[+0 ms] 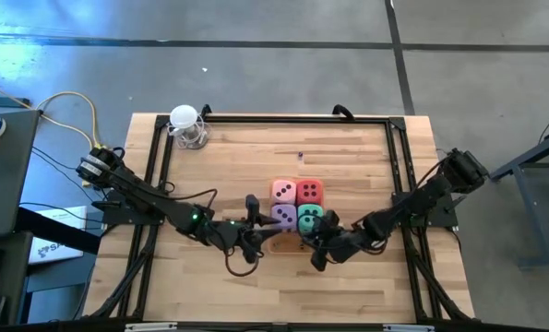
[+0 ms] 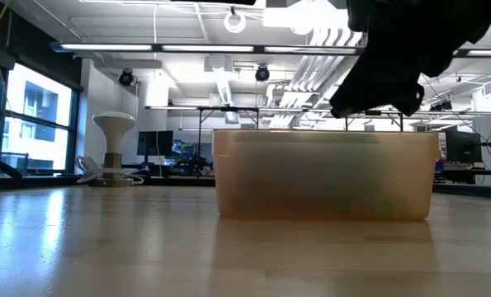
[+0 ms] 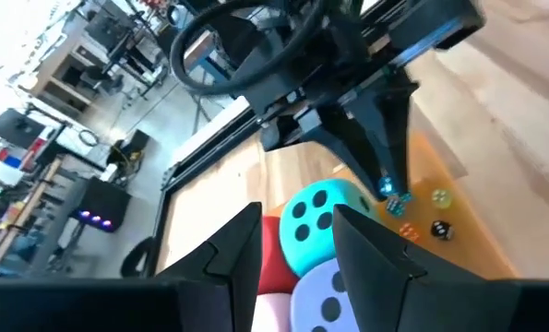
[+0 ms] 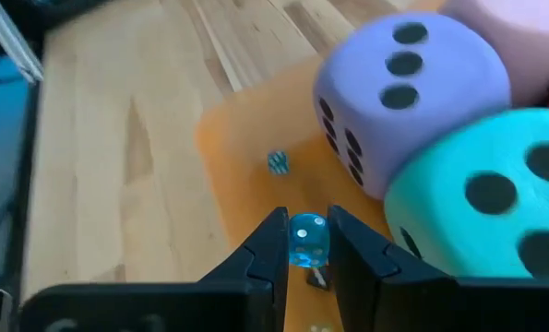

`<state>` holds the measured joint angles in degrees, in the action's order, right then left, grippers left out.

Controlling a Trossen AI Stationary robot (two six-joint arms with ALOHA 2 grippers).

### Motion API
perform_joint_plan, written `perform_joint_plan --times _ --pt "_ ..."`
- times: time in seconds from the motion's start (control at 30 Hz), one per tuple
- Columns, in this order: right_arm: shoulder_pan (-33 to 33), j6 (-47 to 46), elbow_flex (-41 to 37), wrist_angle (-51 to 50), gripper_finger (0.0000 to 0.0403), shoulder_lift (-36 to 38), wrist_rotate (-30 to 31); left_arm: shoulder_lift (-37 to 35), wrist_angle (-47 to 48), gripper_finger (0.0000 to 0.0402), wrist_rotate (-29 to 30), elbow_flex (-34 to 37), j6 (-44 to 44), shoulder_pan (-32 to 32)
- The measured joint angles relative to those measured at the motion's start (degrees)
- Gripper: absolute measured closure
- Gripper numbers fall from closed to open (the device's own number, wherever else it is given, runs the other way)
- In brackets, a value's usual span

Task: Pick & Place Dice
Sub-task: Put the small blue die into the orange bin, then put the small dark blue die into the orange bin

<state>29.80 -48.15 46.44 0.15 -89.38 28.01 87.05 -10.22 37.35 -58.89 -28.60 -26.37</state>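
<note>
Main risk: small translucent blue die slipping or flicking out of right gripper, jaws narrow and pinching it low over orange tray. Likely causes: smooth hard faces, slight hold, or a knock against teal die just beside. Left gripper near lilac die, jaws apart, empty; could nudge the block. Pink die and red die beyond. All four large, soft-looking, dark-pipped, packed together in the tray.

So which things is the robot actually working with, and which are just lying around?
Job: pink die, red die, teal die, lilac die, small blue die in the right gripper, left gripper, orange tray.
Lying about: white stand, yellow cable.
</note>
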Motion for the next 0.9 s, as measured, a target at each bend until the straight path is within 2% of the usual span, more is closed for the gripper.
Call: perform_joint_plan --times 0.27,0.53,0.73,0.9 --pt "-0.1 -0.1 0.0 -0.8 0.0336 0.0 -2.2 0.0 0.1 0.0275 -1.7 0.1 2.1 0.0" --pt "0.0 0.5 0.1 0.2 0.0256 -2.8 -2.8 0.0 2.3 0.0274 -1.9 0.1 6.7 1.1" --pt "0.1 9.2 0.2 4.4 0.019 -2.6 -1.0 0.0 2.6 0.0274 -1.8 0.2 12.4 1.6" --pt "0.7 18.3 0.2 8.2 0.0175 0.5 -1.1 0.0 2.8 0.0274 -2.1 0.2 18.2 1.4"
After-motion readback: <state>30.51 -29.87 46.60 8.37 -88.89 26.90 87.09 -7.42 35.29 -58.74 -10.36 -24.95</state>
